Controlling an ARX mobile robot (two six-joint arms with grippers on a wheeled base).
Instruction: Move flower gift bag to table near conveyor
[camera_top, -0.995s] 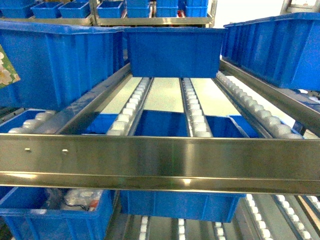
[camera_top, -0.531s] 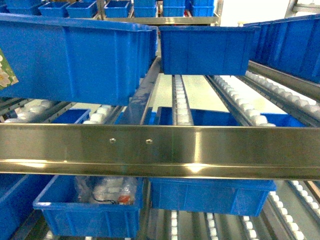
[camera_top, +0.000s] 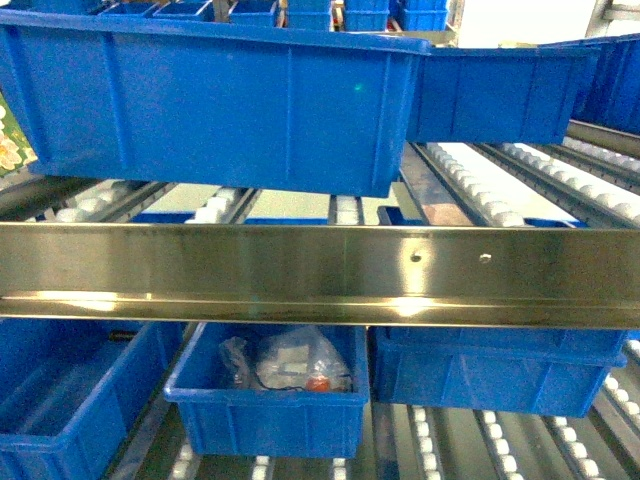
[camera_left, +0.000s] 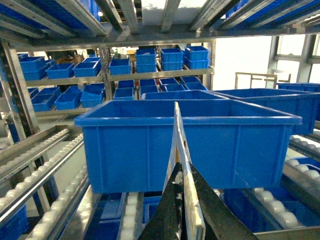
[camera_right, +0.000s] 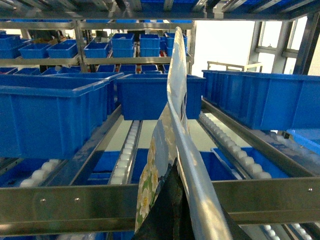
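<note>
While both grippers pinch the bag upright, left gripper (camera_left: 181, 200) clamped on its thin white edge, right gripper (camera_right: 172, 210) closed on the flowered bag (camera_right: 172, 125), both held before the conveyor (camera_top: 300, 275), big blue bin (camera_top: 210, 105) on the rollers (camera_top: 480, 185), lower bin (camera_top: 270, 395) holding plastic-wrapped items.

Setting: storage hall. Blue plastic bins (camera_top: 220, 100), many, in rows. Beyond the nearest large bin (camera_left: 187, 142), steel shelving (camera_left: 120, 77) carries smaller blue bins (camera_left: 172, 56) on two levels. Right of that shelving, bright windows (camera_left: 240, 60) with dark frames, overexposed; a pale railing (camera_left: 255, 79), possibly a barrier, stands before them. Overhead, metal beams (camera_left: 165, 15). Daylight from the window side.
</note>
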